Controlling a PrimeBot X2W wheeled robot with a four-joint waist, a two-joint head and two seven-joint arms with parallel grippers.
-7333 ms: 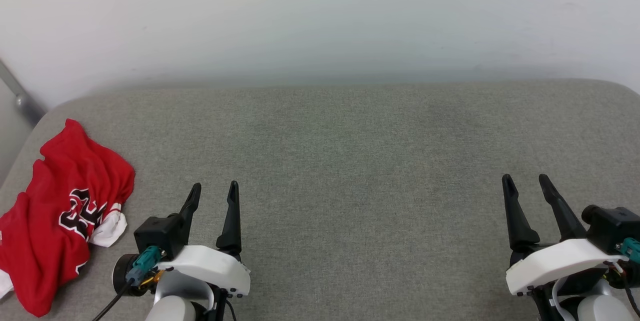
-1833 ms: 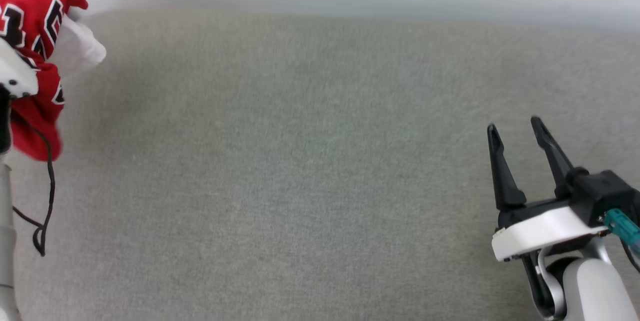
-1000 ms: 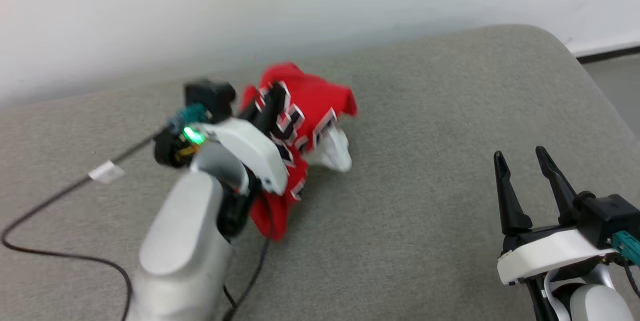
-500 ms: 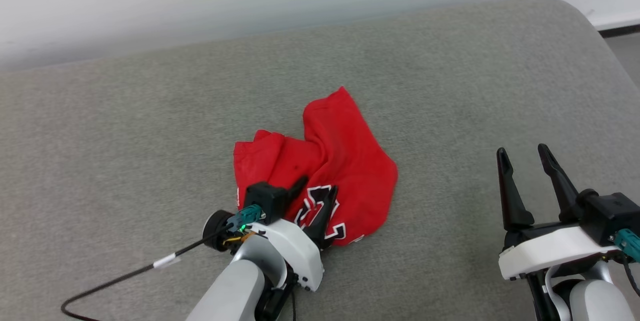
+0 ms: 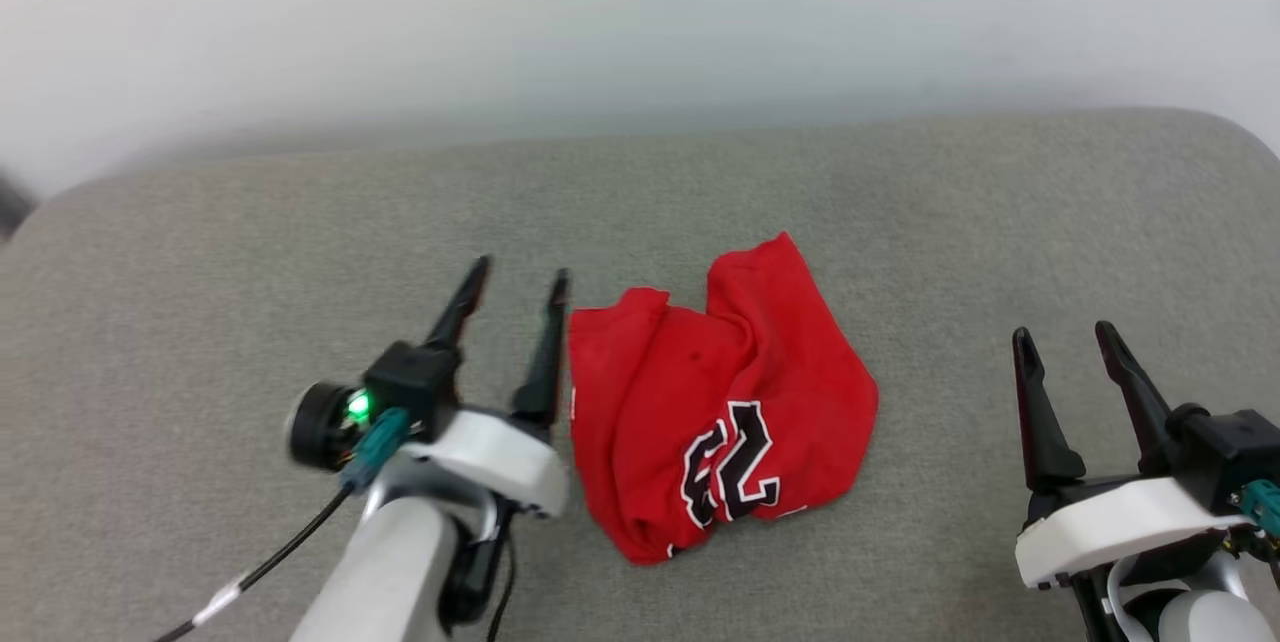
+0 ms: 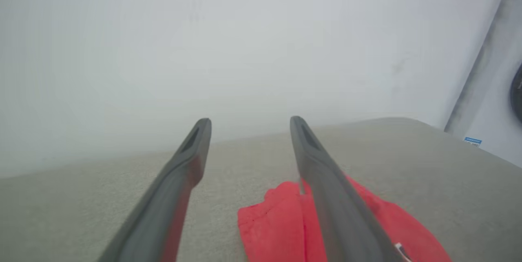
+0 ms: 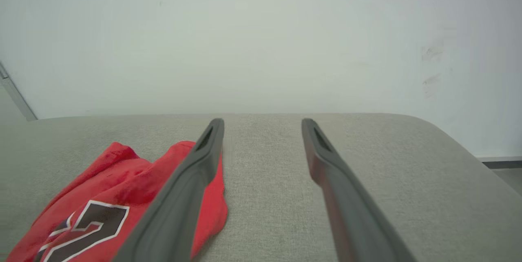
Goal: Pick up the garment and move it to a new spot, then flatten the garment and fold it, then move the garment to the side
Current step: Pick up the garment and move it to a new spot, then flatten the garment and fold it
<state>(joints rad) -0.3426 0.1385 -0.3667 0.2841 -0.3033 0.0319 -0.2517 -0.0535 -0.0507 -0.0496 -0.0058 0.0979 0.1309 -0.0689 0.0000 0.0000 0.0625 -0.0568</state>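
L gripper (image 5: 518, 274) now wide open & empty, off garment (image 5: 720, 402), which lies crumpled mid-cushion (image 5: 200, 252), so move done, flatten next; R gripper (image 5: 1062, 334) open, empty.

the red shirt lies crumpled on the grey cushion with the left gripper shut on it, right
Not quite. The left gripper is open, with its fingers spread, and it sits just beside the shirt with nothing between them, as the head view shows. The rest holds: the shirt lies crumpled on the grey cushion.
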